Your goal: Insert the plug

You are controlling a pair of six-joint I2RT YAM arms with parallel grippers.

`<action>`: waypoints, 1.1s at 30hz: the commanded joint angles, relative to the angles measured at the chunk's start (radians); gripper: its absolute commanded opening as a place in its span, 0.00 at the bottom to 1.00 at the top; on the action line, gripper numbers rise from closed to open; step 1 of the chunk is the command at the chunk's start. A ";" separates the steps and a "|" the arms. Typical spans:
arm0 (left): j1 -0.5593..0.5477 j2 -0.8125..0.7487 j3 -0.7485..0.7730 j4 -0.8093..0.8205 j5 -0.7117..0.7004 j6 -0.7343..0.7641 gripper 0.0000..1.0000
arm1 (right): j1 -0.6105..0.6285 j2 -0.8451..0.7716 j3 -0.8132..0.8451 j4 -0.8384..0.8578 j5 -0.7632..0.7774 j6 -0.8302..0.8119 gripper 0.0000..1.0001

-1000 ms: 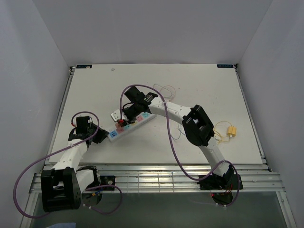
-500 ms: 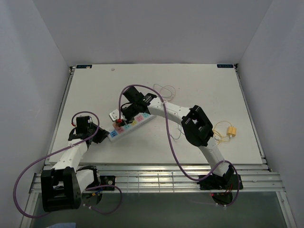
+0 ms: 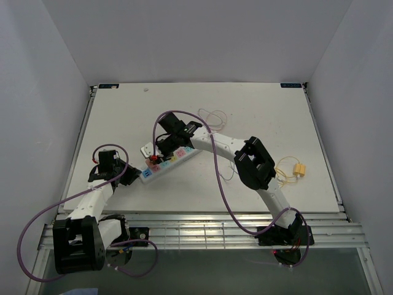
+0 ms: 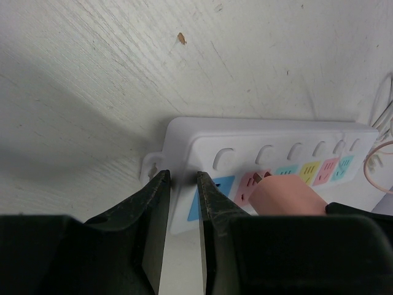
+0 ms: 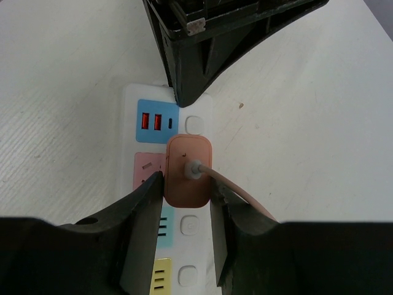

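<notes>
Altogether, two arms work over one white power strip (image 3: pixel 181 155), which lies slantwise on the white table (image 3: pixel 258 110), left of its middle. The left wrist view shows six coloured panels in a row on the strip, running blue, pink, teal, yellow, pink, teal. Six rounded white switch buttons (image 4: pixel 224 158) sit alongside them, one to each panel. The blue end panel (image 5: pixel 167 109) carries two red USB ports (image 5: pixel 151 121) and one small slot.

Two plugs are in sight. The pink plug (image 5: pixel 182 153) is the one being handled. It is a salmon-pink block with rounded corners, and one pink cable (image 5: pixel 233 184) leaves the centre of its back. It sits over the first pink panel, just beside the blue one. I cannot tell whether it is pushed fully home.

The right gripper (image 5: pixel 188 184) pinches this plug, one finger on each long side. The left gripper (image 4: pixel 183 176) is at the strip's blue end with its fingers a narrow slot apart. I cannot tell whether they clamp the strip.

The other plug is a yellow plug (image 3: pixel 299 170). It lies well apart near the table's right edge on its own pale coiled lead. One thin loose wire (image 3: pixel 215 115) loops beyond the strip.
</notes>
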 commanded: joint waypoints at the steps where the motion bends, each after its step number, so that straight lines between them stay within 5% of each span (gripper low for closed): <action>1: 0.000 0.015 -0.017 -0.050 -0.020 0.020 0.34 | 0.003 -0.042 -0.007 -0.013 -0.001 -0.021 0.08; 33: 0.000 0.028 -0.013 -0.055 -0.022 0.020 0.34 | 0.003 -0.048 -0.062 -0.039 -0.004 -0.035 0.08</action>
